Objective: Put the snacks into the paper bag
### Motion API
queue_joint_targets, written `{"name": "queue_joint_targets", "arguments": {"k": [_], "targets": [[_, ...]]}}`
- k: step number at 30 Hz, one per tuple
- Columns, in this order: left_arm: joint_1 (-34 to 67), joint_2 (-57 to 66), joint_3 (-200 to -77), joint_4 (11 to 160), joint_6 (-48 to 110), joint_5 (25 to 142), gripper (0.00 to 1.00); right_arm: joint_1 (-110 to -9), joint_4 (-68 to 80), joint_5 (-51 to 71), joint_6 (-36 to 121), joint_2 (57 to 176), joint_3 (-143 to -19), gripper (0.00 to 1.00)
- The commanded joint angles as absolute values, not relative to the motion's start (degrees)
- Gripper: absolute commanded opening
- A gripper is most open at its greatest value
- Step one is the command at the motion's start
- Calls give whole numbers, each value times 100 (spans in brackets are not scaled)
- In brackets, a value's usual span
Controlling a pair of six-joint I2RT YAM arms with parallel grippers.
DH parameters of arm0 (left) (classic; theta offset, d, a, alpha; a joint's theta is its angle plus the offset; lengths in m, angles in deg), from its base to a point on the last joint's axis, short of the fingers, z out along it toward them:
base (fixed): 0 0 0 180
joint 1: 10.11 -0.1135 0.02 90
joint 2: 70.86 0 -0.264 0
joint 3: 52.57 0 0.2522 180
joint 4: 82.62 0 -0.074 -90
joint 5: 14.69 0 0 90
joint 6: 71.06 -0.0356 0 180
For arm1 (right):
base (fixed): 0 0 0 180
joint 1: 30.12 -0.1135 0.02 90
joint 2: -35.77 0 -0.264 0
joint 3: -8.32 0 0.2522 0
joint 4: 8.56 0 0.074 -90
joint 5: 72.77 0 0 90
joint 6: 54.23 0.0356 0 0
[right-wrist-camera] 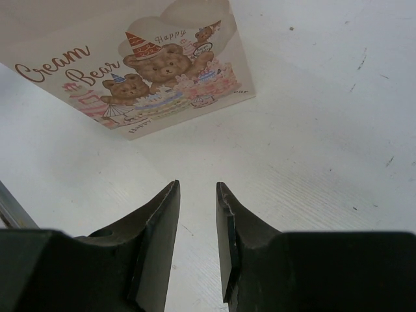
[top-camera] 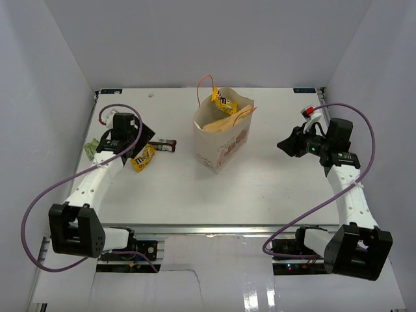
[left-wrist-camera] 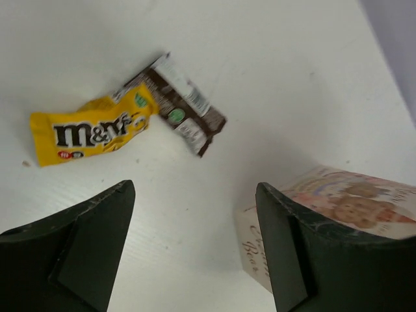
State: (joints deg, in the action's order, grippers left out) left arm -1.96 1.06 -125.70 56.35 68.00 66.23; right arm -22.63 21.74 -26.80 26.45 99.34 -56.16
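**A:** Where does the paper bag (top-camera: 221, 139) stand?

**B:** Upright on the worktop (top-camera: 260, 195), about midway between my two arms and towards the far side. Its mouth is open and its orange cord handles stand up. A yellow candy packet (top-camera: 224, 103) sticks out of the top, and something tan shows inside that I cannot make out.

**A:** And the other snacks?

**B:** A second yellow packet (left-wrist-camera: 91, 132) lies flat on the worktop, well to the left of the bag. One of its ends touches the dark brown bar (left-wrist-camera: 179, 104), which lies at an angle to it. Both are just ahead of my left hand (left-wrist-camera: 195, 195).

**A:** Is that hand holding anything?

**B:** No. It is released, with the fingers spread wide and only bare worktop between them. From its wrist view, a corner of the bag shows past one finger.

**A:** And the right hand (right-wrist-camera: 197, 188)?

**B:** It is empty as well. The fingers are only narrowly parted and nothing is between them. It sits to the right of the bag, apart from it, and points at the side printed with bears.
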Motion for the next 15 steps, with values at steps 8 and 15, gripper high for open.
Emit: {"name": "queue_joint_targets", "arguments": {"k": [8,15], "targets": [[-325,2291,-14039,4954,3808,7244,83,-2229,2103,-2636,2557,9800,-5554,35],[-316,2231,-13270,5373,1501,6486,85,-2168,2094,-2619,2522,9808,-5519,35]]}}
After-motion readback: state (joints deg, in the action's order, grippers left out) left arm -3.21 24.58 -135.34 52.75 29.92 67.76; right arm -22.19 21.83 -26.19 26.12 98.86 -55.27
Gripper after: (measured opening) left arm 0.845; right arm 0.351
